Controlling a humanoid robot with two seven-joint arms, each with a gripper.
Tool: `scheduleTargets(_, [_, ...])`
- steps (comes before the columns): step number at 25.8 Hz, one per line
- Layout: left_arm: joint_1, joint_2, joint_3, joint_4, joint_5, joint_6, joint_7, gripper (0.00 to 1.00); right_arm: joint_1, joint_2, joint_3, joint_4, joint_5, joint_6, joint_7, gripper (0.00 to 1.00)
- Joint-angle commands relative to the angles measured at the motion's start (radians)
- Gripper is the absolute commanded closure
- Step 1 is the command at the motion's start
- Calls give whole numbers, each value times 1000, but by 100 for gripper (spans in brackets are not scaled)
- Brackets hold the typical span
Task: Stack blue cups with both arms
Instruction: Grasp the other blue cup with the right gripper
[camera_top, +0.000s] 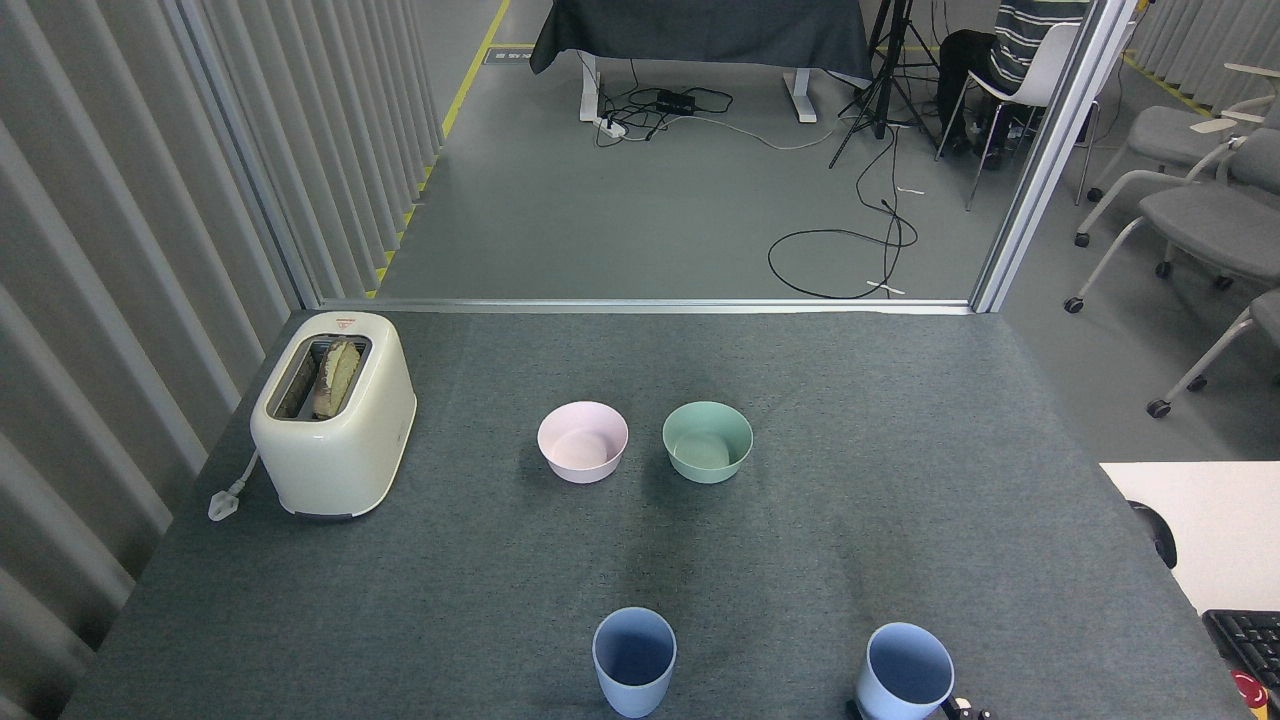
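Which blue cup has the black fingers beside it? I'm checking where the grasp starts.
The right blue cup: black fingers show at its lower right. The left blue cup stands alone.

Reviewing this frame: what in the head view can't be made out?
- Right pincer: only a dark tip at the bottom edge beside the right blue cup; open or shut, touching or not, unclear.
- Left pincer: out of view.
- Base of the right blue cup: cut off by the bottom edge.
- Toaster front: faces away.
- Keyboard: cropped at the right edge.
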Motion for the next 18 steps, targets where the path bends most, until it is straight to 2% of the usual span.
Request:
scheduleTargets(1, [0, -1, 1, 0, 0, 0, 0, 0, -28, 0, 2, 25, 1, 0, 1, 0])
scheduleTargets(3, [1, -1, 1, 0, 0, 0, 0, 0, -40, 2, 5, 37, 1, 2, -1, 1])
scheduleTargets(5, [1, 1, -1, 0, 0, 0, 0, 0, -43, 0, 8, 39, 2, 2, -1, 6])
scheduleTargets(9, [1, 1, -1, -1, 0, 0, 0, 0, -42, 2, 31, 39, 17, 8, -7, 32])
scheduleTargets(11, [1, 1, -1, -1, 0, 1, 0, 0, -38, 6, 32, 37, 33, 10, -11, 40])
scheduleTargets(15, [1, 1, -1, -1, 0, 1, 0, 0, -40, 9, 28, -1, 33, 11, -25, 49])
scheduleTargets(18, [0, 1, -2, -1, 0, 1, 0, 0, -78, 20, 29, -27, 33, 19, -14, 52])
